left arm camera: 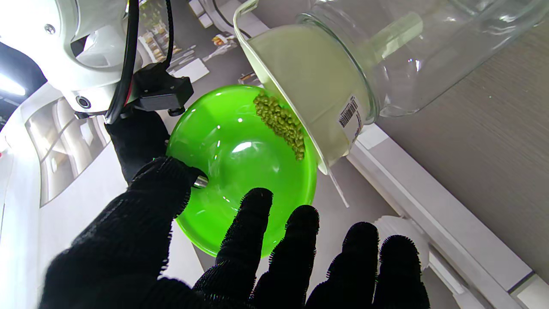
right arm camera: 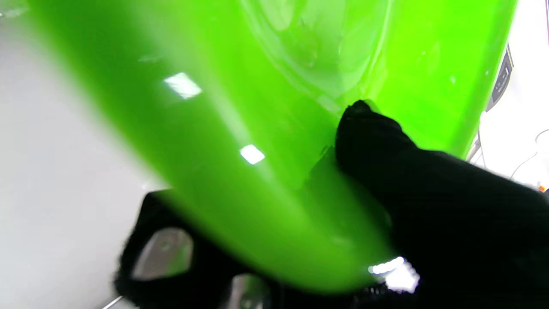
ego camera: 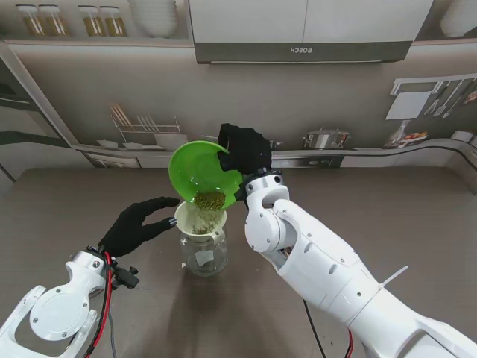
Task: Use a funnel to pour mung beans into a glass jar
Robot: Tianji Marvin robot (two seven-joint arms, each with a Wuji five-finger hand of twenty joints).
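Mung beans (ego camera: 210, 200) heaped at lip of tilted green bowl (ego camera: 195, 168), spilling into white funnel (ego camera: 200, 221) seated in glass jar (ego camera: 205, 256) on surface (ego camera: 387, 209), centre. Right robot hand (ego camera: 244, 151) clamped on bowl's far rim. Left robot hand (ego camera: 138, 224) spread, empty, just left of funnel.

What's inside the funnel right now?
Mung beans spill from the tilted green bowl, held by the right hand, into the funnel on the glass jar. The funnel's wall hides its spout opening.
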